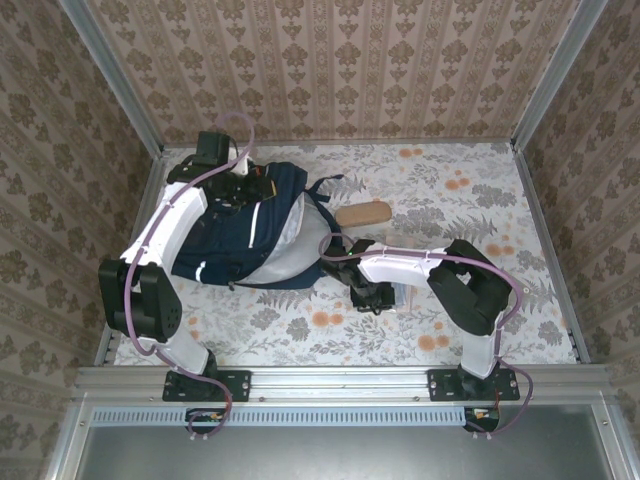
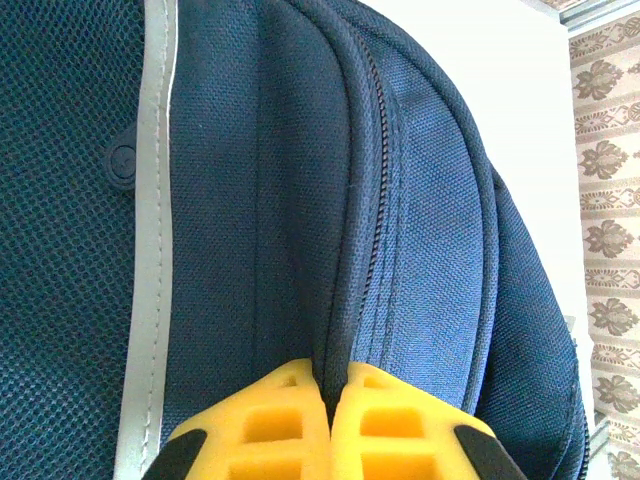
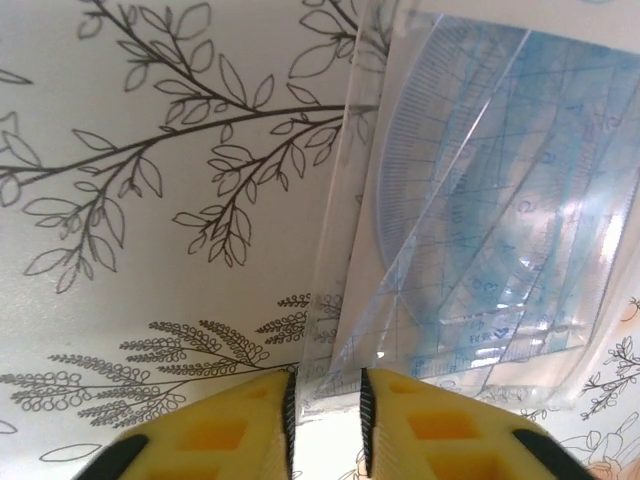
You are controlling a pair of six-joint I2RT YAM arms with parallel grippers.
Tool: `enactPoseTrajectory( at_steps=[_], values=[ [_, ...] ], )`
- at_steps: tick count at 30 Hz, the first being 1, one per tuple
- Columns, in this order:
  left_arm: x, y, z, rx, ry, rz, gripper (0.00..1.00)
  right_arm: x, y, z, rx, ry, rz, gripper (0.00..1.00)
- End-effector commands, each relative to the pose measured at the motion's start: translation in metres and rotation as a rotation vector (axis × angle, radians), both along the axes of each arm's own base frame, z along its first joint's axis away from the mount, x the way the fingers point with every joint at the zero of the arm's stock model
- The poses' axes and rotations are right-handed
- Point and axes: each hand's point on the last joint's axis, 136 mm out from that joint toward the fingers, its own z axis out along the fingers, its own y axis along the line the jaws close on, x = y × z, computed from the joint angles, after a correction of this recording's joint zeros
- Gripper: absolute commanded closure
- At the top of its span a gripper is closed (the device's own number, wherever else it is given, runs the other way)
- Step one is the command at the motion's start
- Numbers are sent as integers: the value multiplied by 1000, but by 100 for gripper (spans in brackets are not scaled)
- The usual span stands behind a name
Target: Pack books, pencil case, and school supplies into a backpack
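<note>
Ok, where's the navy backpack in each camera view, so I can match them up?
Top external: the backpack lies left of centre on the tablecloth, under the left arm.
Left wrist: its navy fabric and zip rise from the left gripper, which pinches it.
Right wrist: tablecloth and a clear blue pack.
Shared landmark: patterned wallpaper, top external and left wrist.
</note>
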Motion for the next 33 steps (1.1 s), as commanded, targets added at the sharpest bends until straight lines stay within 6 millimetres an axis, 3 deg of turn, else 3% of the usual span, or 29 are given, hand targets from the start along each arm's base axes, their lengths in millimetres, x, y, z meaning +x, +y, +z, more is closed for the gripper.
enactPoseTrajectory(
  at_steps=[1,8,20,27,33],
  values=[
    [-2,0,26,-44,-63,1,100,-10,-14,-11,-50,28,-21,81],
    [-2,0,26,-47,-64,0,100,-3,-13,8,-40,-19,-20,100],
    [-2,-1,32,-63,-65,4,100,30,10,97,102,-238,-7,100],
    [0,-3,41,-110,-63,19,100,62,55,151,330,-409,63,100],
    [1,-1,47,-128,-68,36,100,96,114,204,545,-549,163,100]
  ],
)
